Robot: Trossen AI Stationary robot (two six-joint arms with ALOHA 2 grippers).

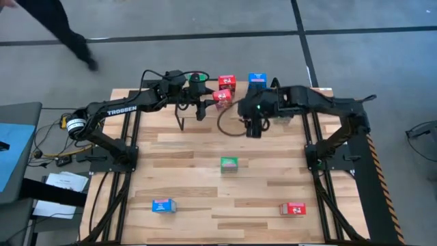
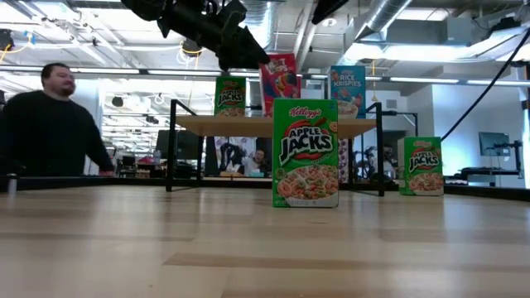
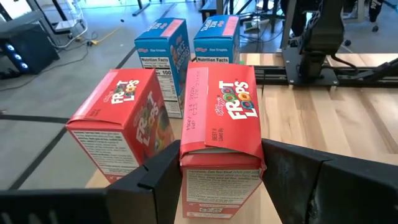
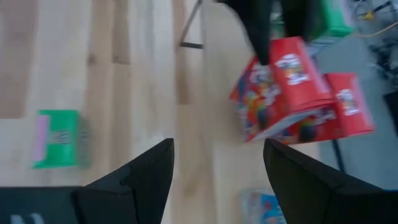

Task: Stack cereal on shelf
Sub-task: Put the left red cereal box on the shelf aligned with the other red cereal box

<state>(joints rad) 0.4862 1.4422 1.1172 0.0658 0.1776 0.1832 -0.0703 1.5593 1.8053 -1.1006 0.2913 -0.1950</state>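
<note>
My left gripper [image 1: 212, 102] reaches to the table's far side and is shut on a red cereal box [image 3: 221, 118]. That box shows tilted over the shelf [image 2: 199, 124] in the low view. A green box [image 2: 230, 95] and a blue box [image 2: 348, 89] stand on the shelf board. A second red box [image 3: 124, 118] stands beside the held one, with two blue boxes [image 3: 163, 53] behind it. My right gripper [image 4: 217, 162] hovers open and empty nearby [image 1: 254, 128]. A green box [image 1: 229, 164], a blue box [image 1: 163, 205] and a red box [image 1: 293, 209] rest on the tabletop. My left gripper pinches the red box between its two fingers [image 3: 158, 177], on two opposite sides at the end nearest the wrist [image 3: 217, 163]. The box points away from the fingers, top end up and tilted. The green box in front hides whether its lower end touches the shelf.
Another green box [image 2: 422, 165] stands on the tabletop right of the shelf's leg. A person in dark clothes [image 2: 45, 124] is beyond the table on the left. Open slatted tabletop [image 1: 198, 184] lies between the scattered boxes at mid and near table.
</note>
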